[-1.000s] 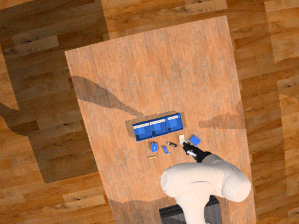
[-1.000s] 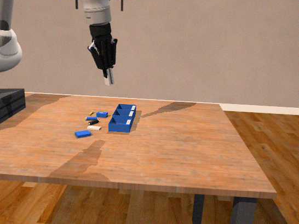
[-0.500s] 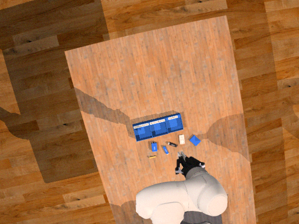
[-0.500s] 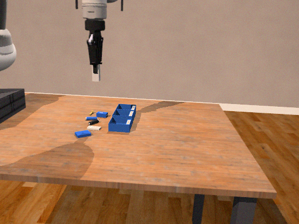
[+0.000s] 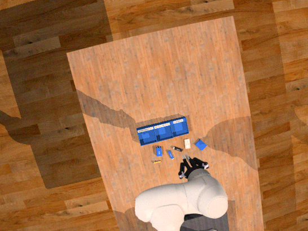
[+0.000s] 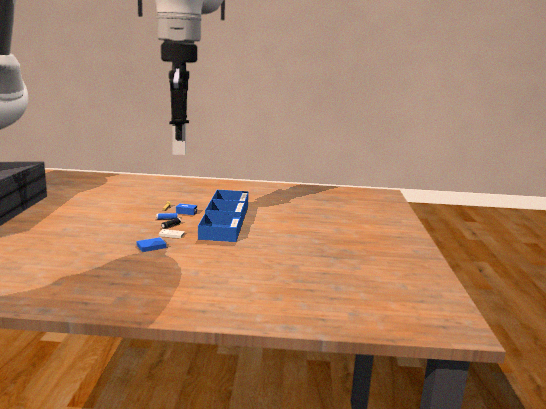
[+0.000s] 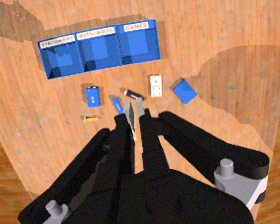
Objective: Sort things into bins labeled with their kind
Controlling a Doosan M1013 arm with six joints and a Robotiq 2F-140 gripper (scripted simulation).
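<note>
My end effector (image 6: 178, 143) hangs clenched on nothing, high over the counter (image 6: 325, 281). Just ahead below lies the black cylinder (image 5: 177, 148) (probably light, rigid, roll-prone); I'd pinch across its middle.
</note>
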